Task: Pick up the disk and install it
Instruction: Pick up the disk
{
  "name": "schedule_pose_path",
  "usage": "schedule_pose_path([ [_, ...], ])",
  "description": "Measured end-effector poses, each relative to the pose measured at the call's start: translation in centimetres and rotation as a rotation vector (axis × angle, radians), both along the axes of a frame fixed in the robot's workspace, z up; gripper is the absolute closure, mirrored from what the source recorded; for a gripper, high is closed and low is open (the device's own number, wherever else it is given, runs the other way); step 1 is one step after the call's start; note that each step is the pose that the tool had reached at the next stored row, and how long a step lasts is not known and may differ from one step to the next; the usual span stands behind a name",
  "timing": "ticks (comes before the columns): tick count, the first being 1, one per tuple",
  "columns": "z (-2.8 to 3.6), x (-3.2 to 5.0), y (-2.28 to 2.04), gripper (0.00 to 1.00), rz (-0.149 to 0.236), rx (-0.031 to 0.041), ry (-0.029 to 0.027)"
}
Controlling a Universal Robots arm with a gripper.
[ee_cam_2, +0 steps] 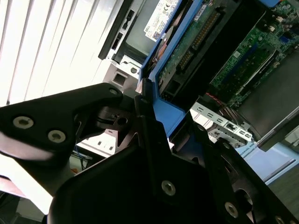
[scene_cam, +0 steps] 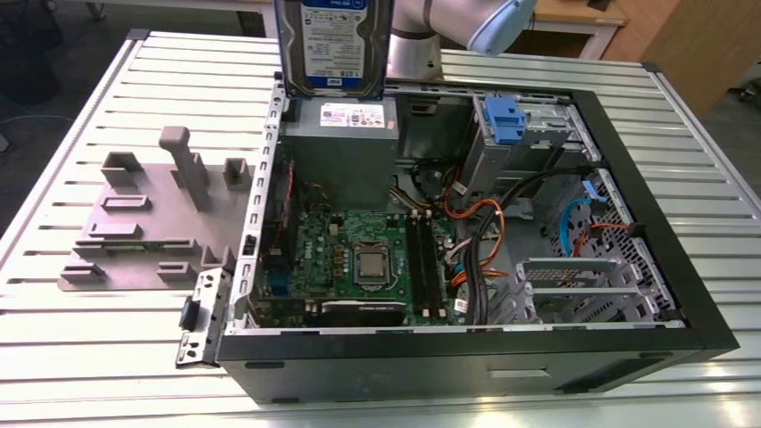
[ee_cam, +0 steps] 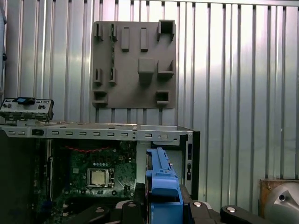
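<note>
The exterior view is showing the disk (scene_cam: pixel 333 45) hanging upright in the air above the far wall of the open computer case (scene_cam: pixel 666 223), its blue-and-white label facing the camera. It is sitting over the grey power supply box (scene_cam: pixel 345 152) and touching nothing below. In the second wrist view the tool (ee_cam_2: pixel 161 116) is clamping the disk by its blue end rail, with a black finger pressing on each side. That grip is probably leaving the long side rails bare so they can run into a slot. Holding the disk high and on edge is keeping it clear of the case rim and the parts inside. The drive cage (scene_cam: pixel 541 134) with the small blue latch (scene_cam: pixel 504 116) is standing just to the exterior view's right of the power supply box, so the disk is not seated anywhere yet. Room looks generous above the case but tight within it. Orange cables (scene_cam: pixel 476 214) are looping just beside the cage, the metal walls are closing in on the far side, and the motherboard (scene_cam: pixel 356 259) is lying exposed on the floor of the case. The grey fixture plate (scene_cam: pixel 143 223) is resting on the table (scene_cam: pixel 666 116) close beside the case, at the exterior view's left.
</note>
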State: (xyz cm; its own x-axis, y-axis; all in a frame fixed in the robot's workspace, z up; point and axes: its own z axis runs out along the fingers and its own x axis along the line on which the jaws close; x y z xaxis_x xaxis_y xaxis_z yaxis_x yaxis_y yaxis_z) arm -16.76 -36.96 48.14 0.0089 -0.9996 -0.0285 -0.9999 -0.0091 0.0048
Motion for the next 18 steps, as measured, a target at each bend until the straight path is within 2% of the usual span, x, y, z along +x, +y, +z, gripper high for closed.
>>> schedule_pose_path([
  [4,0.00,0.04,-0.38,0.64,0.000,-0.0001,0.0000],
  [10,0.01,0.25,-0.70,0.64,0.000,-0.0002,0.0001],
  [18,0.00,0.45,-1.60,0.64,-0.001,0.0000,0.0000],
])
